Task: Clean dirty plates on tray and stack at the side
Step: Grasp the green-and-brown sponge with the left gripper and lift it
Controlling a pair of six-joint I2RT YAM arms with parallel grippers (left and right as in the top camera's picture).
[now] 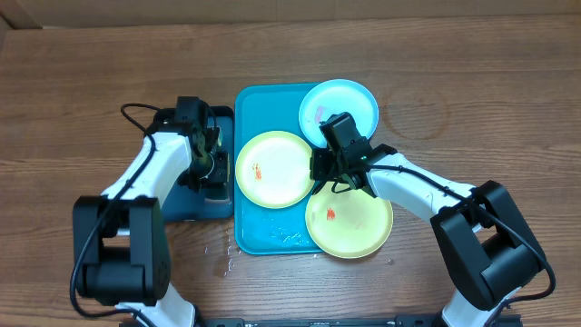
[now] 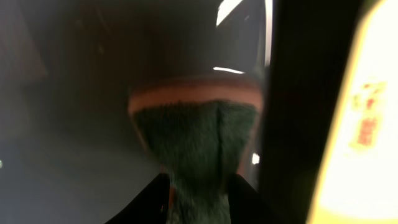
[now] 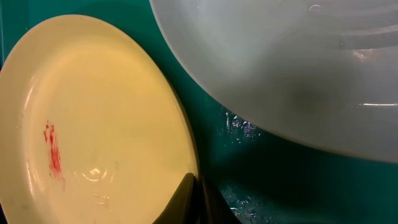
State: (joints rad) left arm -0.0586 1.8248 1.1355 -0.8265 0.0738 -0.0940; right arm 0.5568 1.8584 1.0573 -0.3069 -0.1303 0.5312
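Note:
The turquoise tray holds three plates: a light blue one at the back, a yellow-green one in the middle and another yellow-green one at the front right. My right gripper is shut on the middle plate's right rim. That plate has a red smear. My left gripper hovers over the dark tray, part open around a green and orange sponge.
The dark navy tray lies against the turquoise tray's left side. Water drops sit on the turquoise tray and on the wooden table in front. The front plate overhangs the tray's right rim.

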